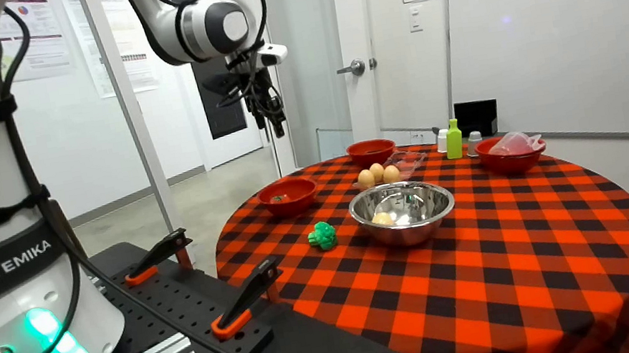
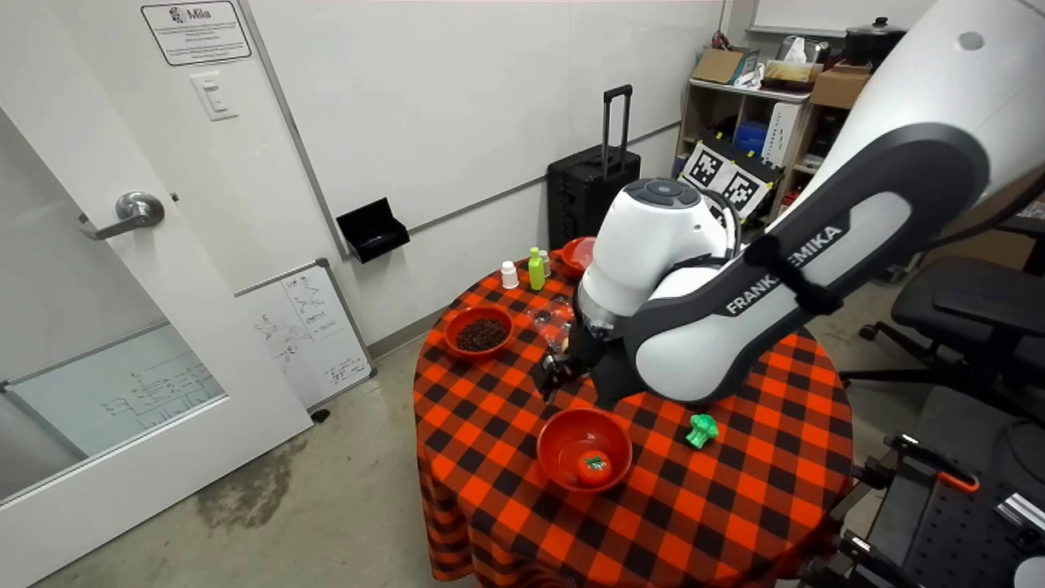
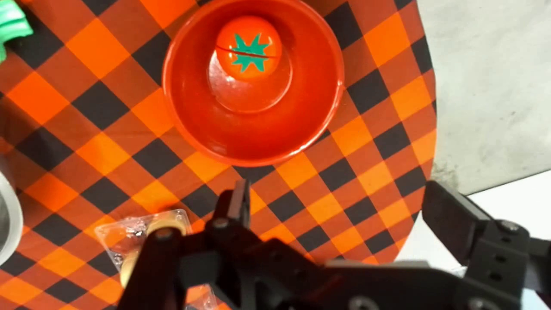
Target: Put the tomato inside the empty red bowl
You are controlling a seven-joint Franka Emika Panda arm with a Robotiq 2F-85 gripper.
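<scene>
There sat your tomato (image 3: pixel 249 49), right inside the red bowl (image 3: pixel 258 137), off-centre on its base and close to the wall, green leaf mark facing up! The wrist view and both exterior views showed it there. Your pincer (image 3: pixel 338 198) pointed downward, well above the table (image 1: pixel 525 269), its two fingers (image 3: pixel 450 224) spread wide apart and the checked cloth (image 3: pixel 331 224) showing through the gap. Pincer and bowl stood well apart, and your arm (image 2: pixel 759 282) loomed large across an exterior view, hiding part of the scene behind it.

A busy spread it was, too! The broccoli (image 1: pixel 322 236) rested near your red bowl, clear of its rim. The metal bowl (image 1: pixel 406 236) gleamed a little way off, one egg (image 1: pixel 382 219) down inside it, and just beyond, three eggs (image 1: pixel 377 172) bunched at the clear carton (image 1: pixel 412 164). Further round, a second red bowl (image 2: pixel 478 354) held dark bits (image 2: pixel 482 334); a third red bowl (image 1: pixel 511 164) had see-through plastic (image 1: pixel 514 143) heaped in it. Between those two, you had a green bottle (image 1: pixel 453 142) standing upright, with a white container (image 1: pixel 443 141) on one side and a grey-topped container (image 1: pixel 474 143) on the other. Down at your robot's base (image 1: pixel 90 313), green lights (image 1: pixel 43 322) glowed, two clamps (image 1: pixel 250 291) sitting close by.
</scene>
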